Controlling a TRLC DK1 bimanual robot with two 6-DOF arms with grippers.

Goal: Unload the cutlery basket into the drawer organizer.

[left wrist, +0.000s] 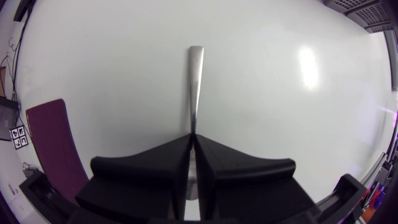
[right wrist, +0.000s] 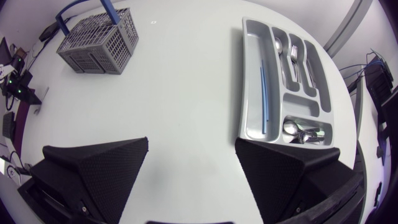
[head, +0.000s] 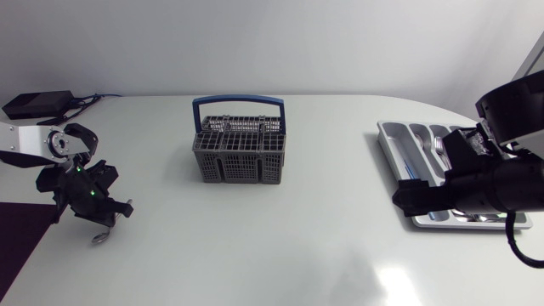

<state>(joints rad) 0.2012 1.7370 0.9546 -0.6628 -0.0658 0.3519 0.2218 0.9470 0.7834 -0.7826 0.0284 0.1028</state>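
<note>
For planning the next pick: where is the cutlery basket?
In the head view the cutlery basket stands near the centre, between the left gripper and the drawer organizer at my right.

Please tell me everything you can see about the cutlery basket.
The cutlery basket is a grey, plastic-looking box with lattice walls and several compartments, under a blue arched handle. It stands upright near the middle of the white table. Only the table touches it. Whether cutlery is inside cannot be told.

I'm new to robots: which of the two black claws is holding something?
The left gripper: it is shut on a metal cutlery handle. The right gripper stands wide open, holding nothing.
</note>
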